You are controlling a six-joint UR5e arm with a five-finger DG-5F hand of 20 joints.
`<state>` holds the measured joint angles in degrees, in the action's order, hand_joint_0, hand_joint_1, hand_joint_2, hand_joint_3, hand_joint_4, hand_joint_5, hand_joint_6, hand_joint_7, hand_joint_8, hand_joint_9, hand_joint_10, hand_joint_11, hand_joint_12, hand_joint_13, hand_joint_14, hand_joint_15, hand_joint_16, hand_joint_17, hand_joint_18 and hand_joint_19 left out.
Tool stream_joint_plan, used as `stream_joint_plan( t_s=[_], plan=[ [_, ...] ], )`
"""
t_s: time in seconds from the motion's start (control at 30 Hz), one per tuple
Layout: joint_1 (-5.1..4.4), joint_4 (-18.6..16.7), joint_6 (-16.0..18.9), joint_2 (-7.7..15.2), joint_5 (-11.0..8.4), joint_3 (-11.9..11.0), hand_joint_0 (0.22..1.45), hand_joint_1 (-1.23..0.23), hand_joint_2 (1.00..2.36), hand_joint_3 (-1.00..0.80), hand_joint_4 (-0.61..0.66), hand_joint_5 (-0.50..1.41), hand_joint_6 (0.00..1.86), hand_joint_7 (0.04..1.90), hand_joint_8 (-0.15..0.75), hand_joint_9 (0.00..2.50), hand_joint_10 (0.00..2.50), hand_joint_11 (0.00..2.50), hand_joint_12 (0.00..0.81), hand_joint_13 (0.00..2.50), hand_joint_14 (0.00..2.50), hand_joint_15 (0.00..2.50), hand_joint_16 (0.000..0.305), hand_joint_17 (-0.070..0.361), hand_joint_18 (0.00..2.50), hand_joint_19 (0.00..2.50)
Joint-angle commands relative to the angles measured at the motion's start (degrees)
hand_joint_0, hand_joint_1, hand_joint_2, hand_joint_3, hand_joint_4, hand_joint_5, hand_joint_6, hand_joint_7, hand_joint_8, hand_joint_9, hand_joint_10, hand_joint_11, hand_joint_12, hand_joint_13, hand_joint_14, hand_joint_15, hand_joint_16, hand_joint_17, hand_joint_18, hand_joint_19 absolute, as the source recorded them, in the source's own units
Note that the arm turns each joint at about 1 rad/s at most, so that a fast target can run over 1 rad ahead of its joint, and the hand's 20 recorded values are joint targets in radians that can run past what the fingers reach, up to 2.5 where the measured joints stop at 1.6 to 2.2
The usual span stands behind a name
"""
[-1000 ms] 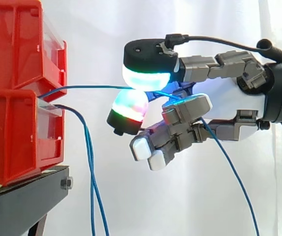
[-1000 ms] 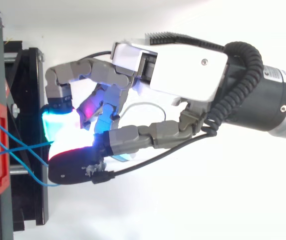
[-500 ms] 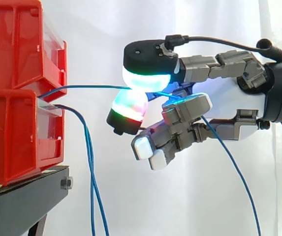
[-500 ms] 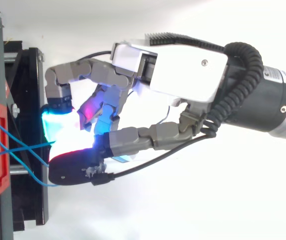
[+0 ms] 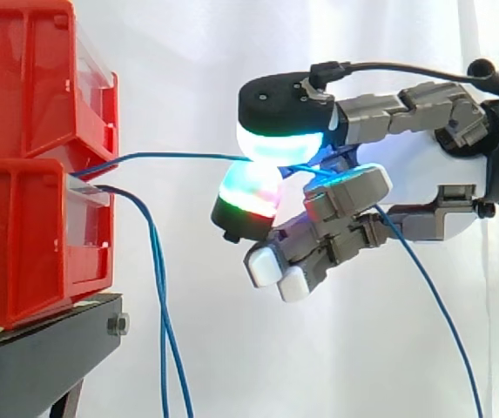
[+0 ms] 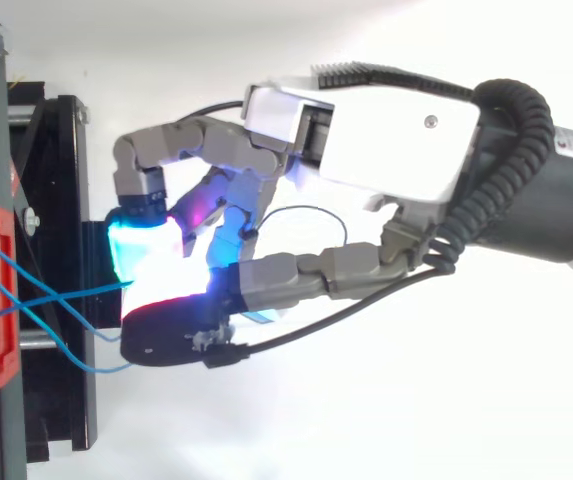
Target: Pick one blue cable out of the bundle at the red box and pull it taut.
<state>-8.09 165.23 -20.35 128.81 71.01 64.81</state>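
My hand (image 5: 432, 178) pinches one blue cable (image 5: 179, 156) between glowing pads (image 5: 279, 144); it runs nearly straight from there to the red box (image 5: 23, 244) ahead. Thin, light and limp, likely slippery, so it wants a firm squeeze.

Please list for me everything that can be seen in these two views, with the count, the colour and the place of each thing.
bins: two, red, stacked at the left of the side view, on the stand.
stand: one, black, under the bins.
held cable: one, blue, runs nearly level from the bins to the hand, then hangs down on the right.
loose cables: two, blue, leave the lower bin's front and hang down beside the stand.
curtain: one, white, behind everything.
hand: one, white and grey with glowing pads, right of the bins, pinching the held cable between two pads.
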Motion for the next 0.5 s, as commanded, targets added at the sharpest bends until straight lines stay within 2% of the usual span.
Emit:
stream_joint_plan(
  t_s=[0.0, 0.27, 0.3, 0.47],
  plan=[
    [0.0, 2.38, 0.58, -0.93, 0.18, 0.06, 0.64, -0.77, 1.02, 0.02, 0.24, -0.04, 0.55, 1.36, 0.399, 1.4, 0.01, 1.45, 0.43, 0.81, 0.02, 0.48, 0.061, 0.138, 0.74, 0.42],
    [-0.09, 6.95, 4.44, -2.25, 0.36, 0.06, 0.63, -0.77, 1.02, 0.03, 0.24, -0.04, 0.56, 1.35, 0.39, 1.36, 0.01, 1.43, 0.436, 0.75, 0.02, 0.46, 0.062, 0.139, 0.67, 0.38],
    [-0.09, 6.95, 4.44, -2.25, 0.36, 0.06, 0.63, -0.77, 1.02, 0.04, 0.24, -0.04, 0.55, 1.35, 0.394, 1.33, 0.02, 1.4, 0.437, 0.7, 0.02, 0.42, 0.062, 0.14, 0.6, 0.34],
    [-0.09, 7.83, 6.11, -2.42, 0.71, 0.06, 0.63, -0.78, 1.02, 0.04, 0.24, -0.04, 0.55, 1.35, 0.395, 1.2, 0.02, 1.21, 0.433, 0.6, 0.01, 0.35, 0.064, 0.144, 0.55, 0.31]
  ],
)
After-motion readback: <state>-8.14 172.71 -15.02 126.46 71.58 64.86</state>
